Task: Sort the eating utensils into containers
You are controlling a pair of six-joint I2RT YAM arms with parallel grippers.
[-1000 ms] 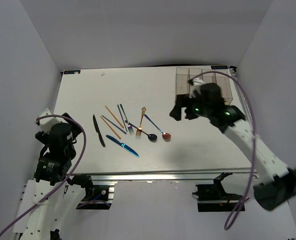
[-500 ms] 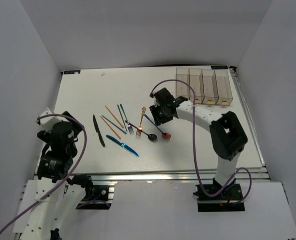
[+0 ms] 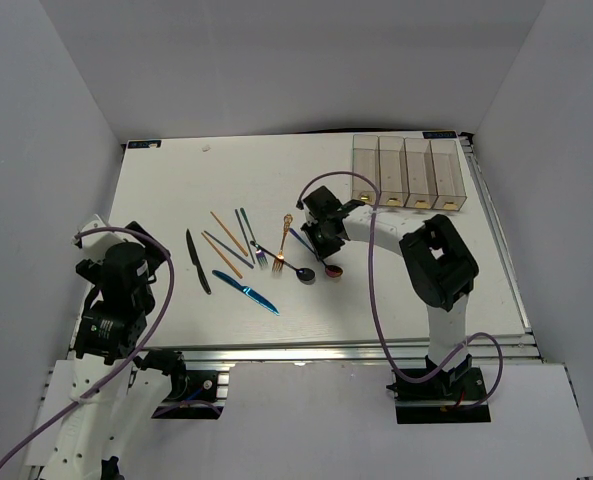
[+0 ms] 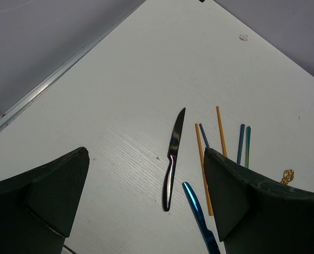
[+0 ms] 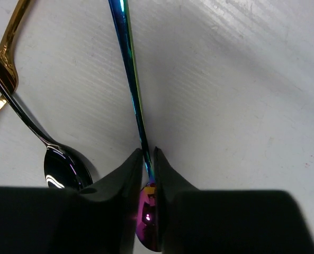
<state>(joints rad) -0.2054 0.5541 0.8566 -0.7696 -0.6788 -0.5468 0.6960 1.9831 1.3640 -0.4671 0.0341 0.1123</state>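
Overhead, the left gripper sits at about eight o'clock on the table. Its jaws are spread wide with nothing between them, and the wrist view cuts both fingers off at the lower edge.

Toward its two o'clock lies the black knife, with the blue knife at the knife's four o'clock. Next come the orange chopsticks and blue chopsticks, slanted side by side. Their far ends are thin but distinct from above.

Near the table's centre a dark fork touches the gold fork, and the dark spoon lies at four o'clock of them.

The right gripper is down on the table just beside them. Its pincer is closed to a sliver on the handle of the rainbow spoon, right above the bowl — the fingers hide most of that bowl, and the frame cuts off the handle's top.

At one o'clock, well apart, stand the containers. Their insides are hard to read through the clear walls.
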